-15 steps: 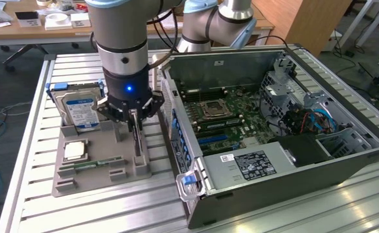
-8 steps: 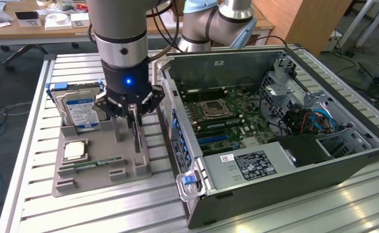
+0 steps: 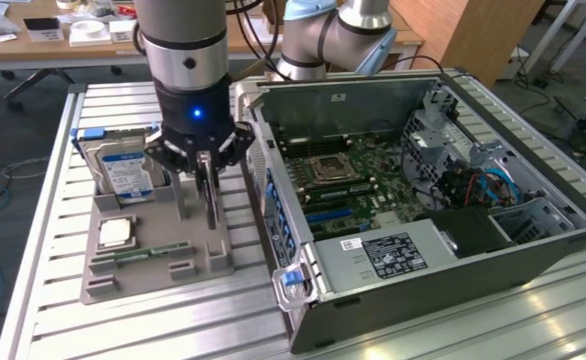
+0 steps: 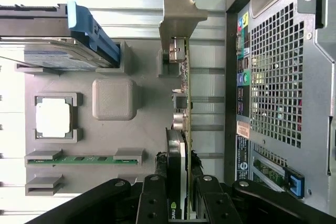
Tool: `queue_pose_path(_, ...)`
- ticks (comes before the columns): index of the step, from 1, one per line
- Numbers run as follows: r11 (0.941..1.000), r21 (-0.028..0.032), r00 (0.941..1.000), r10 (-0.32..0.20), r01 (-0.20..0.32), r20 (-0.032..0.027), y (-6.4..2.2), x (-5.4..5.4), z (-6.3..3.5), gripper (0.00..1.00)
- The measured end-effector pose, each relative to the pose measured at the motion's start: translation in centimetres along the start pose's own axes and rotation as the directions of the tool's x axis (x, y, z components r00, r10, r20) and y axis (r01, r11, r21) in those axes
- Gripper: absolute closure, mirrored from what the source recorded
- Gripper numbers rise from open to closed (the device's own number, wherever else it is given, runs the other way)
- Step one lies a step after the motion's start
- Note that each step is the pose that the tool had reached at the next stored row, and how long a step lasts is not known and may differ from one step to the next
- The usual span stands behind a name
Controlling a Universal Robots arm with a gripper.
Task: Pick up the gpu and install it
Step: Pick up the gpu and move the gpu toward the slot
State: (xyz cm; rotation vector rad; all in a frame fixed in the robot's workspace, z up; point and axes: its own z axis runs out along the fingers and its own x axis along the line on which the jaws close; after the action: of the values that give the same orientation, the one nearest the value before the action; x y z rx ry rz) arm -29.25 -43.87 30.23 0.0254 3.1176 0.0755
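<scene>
The gpu stands on edge at the grey tray, a thin dark card. In the wrist view I see the gpu edge-on, with its silvery bracket end beside a holder of the tray. My gripper hangs straight down over it. The gripper has a black finger pressed on each face of the card's thick fan end, so it is shut on the gpu. I cannot tell whether the card has left its holders.
On the tray stand a hard drive with a blue-white label, a square CPU and a green RAM stick. The open computer case lies just to the exterior view's right, motherboard facing up.
</scene>
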Motion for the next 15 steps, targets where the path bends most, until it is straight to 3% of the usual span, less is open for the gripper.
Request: queue_pose_path(15, 1.0, -0.0001, 1.0, 0.0, 0.0, 0.0, 0.08, 0.0, -1.62, 0.73)
